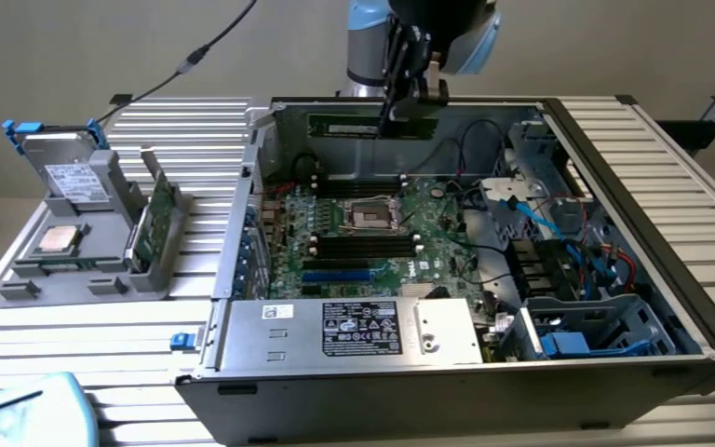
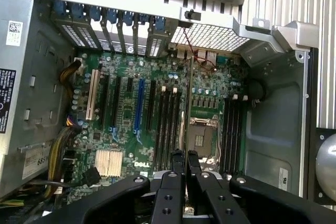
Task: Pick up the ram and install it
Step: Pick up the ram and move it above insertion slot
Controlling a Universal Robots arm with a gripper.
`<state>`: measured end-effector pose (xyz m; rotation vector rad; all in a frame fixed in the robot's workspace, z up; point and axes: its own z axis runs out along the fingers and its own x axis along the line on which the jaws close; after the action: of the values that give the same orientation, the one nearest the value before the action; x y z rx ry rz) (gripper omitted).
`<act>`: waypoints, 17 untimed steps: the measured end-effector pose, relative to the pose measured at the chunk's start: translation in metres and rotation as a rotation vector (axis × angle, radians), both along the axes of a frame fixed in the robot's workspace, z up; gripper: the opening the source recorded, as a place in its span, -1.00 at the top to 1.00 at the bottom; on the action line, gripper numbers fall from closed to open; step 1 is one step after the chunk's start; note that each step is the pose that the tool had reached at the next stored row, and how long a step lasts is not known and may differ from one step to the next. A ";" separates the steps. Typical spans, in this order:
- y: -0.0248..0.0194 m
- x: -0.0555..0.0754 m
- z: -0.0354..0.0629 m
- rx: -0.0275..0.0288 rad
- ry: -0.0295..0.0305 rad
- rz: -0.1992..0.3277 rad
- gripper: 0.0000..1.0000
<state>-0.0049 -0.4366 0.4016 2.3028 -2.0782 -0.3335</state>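
The ram (image 1: 347,126), a long dark-green stick with a white label, hangs level above the back of the open computer case (image 1: 655,233). My gripper (image 1: 405,116) is shut on it near its middle as the exterior view shows it. In the wrist view the ram (image 2: 187,103) appears edge-on as a thin strip between the black fingers (image 2: 173,182) of the gripper (image 2: 185,157). Far beneath it lies the green motherboard (image 2: 121,129). The strip lines up between the black memory slots (image 2: 167,124) and the processor socket (image 2: 202,137).
A grey holder (image 1: 85,270) on the slatted table at the exterior view's left carries another green stick (image 1: 153,223), a silver processor chip (image 1: 60,240) and a drive (image 1: 72,172). The power supply (image 1: 345,331) and drive cage (image 1: 581,326) take up the near side of the case.
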 end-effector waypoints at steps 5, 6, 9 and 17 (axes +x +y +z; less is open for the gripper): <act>0.0019 0.001 -0.0034 -0.0125 -0.0083 0.000 0.72; 0.0025 0.001 -0.0044 -0.0125 -0.0088 0.000 0.72; 0.0044 0.003 -0.0084 -0.0124 -0.0100 0.000 0.72; 0.0060 0.008 -0.0180 -0.0125 -0.0148 -0.002 0.72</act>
<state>0.0035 -0.4306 0.3836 2.3033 -2.0835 -0.3036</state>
